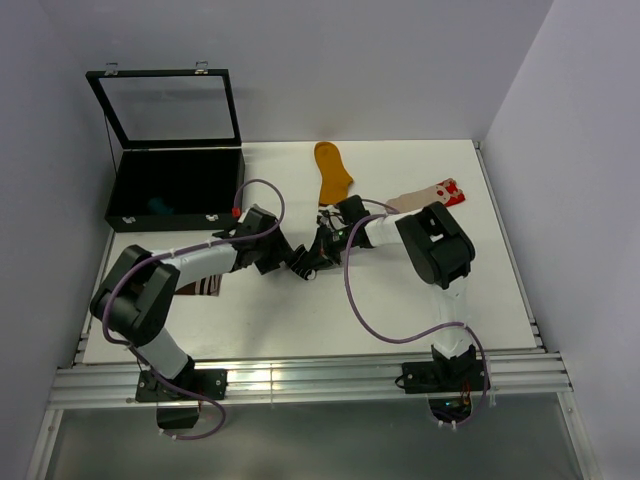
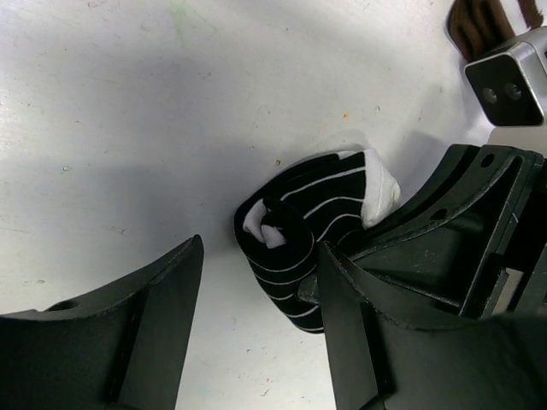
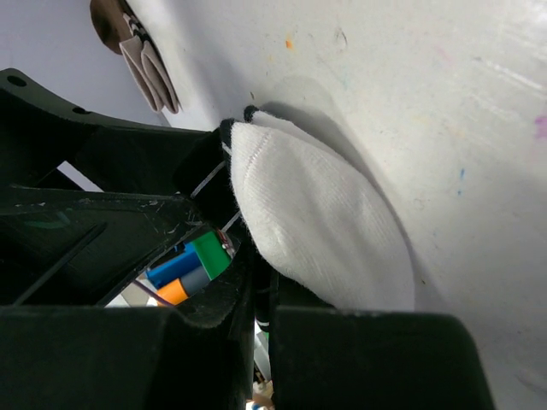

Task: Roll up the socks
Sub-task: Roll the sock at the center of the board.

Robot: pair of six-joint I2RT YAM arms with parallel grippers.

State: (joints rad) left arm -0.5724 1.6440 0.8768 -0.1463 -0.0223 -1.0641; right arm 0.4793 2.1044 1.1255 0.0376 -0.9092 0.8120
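Overhead, both arms reach in and meet at the middle of the table [image 1: 270, 320]. The left fingers [image 1: 298, 262] and right fingers [image 1: 325, 243] crowd tip to tip there, and a black-and-white striped sock shows under them. A mustard sock [image 1: 333, 170] lies flat near the far edge, just beyond the arms. A beige sock [image 1: 432, 194] with a red-white end lies to the right, partly behind the right arm. A brown sock [image 1: 200, 288] pokes out from under the left arm. A black case [image 1: 175, 190] stands at the far left with its glass lid [image 1: 170, 105] raised.

From the left wrist, a striped sock [image 2: 295, 231] sits on the table [image 2: 128, 128] as a loose black-and-white roll, its white end turned to the right. The left fingers [image 2: 145, 333] stand well apart. The roll lies between them and touches the right-hand one. The right fingers [image 2: 444, 231] come in from the right and meet the sock beside its white end. The brown sock [image 2: 479, 21] shows in the far right corner.

From the right wrist, the striped sock [image 3: 316, 231] shows mostly as white cloth filling the middle, resting against the table [image 3: 410, 85]. The right fingers [image 3: 376, 359] are drawn nearly together and clamped on the black striped part beside that white end, with only a slim gap between them. The brown sock [image 3: 137, 60] lies at the far left
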